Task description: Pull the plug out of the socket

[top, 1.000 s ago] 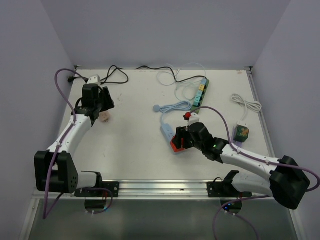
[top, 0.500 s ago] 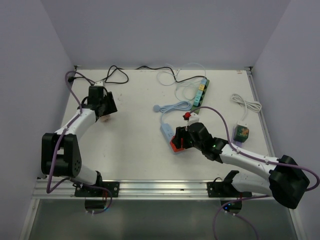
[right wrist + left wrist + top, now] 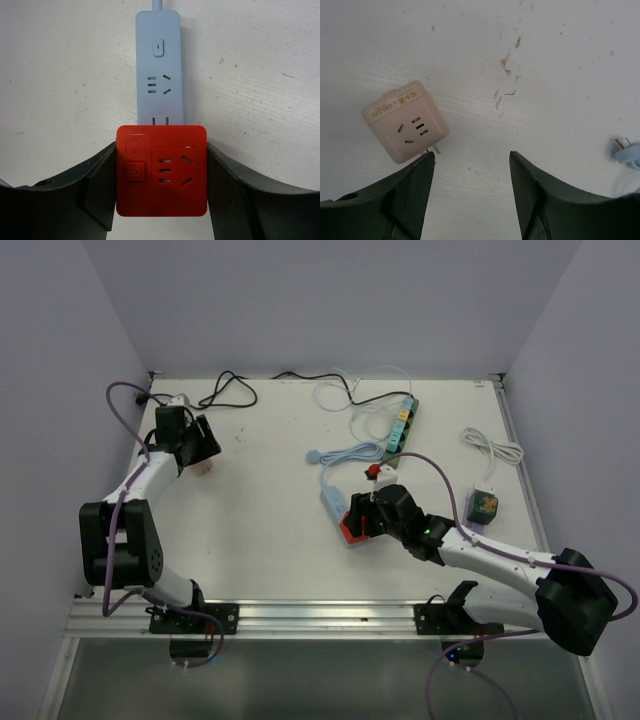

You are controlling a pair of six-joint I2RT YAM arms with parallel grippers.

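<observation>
A red cube plug (image 3: pixel 161 170) sits over the near end of a light blue socket strip (image 3: pixel 158 70). My right gripper (image 3: pixel 161 150) is shut on the red plug, one finger (image 3: pixel 95 190) on each side of it. In the top view, the red plug (image 3: pixel 350 531) and the strip (image 3: pixel 332 501) lie at the table's middle, with my right gripper (image 3: pixel 360 522) on them. My left gripper (image 3: pixel 471 154) is open and empty above the bare table. A beige cube adapter (image 3: pixel 405 122) lies just beyond its left finger. The left gripper (image 3: pixel 200 448) is at the far left in the top view.
A green power strip (image 3: pixel 403 425) with white cables lies at the back. A black cable (image 3: pixel 232 390) runs along the back left. A small green box (image 3: pixel 485 505) with a white cord is at the right. A light blue plug head (image 3: pixel 627 152) lies near the strip's cord.
My left arm has come down a little near the beige adapter, which stays on the table. My right gripper and the red plug have not moved.
</observation>
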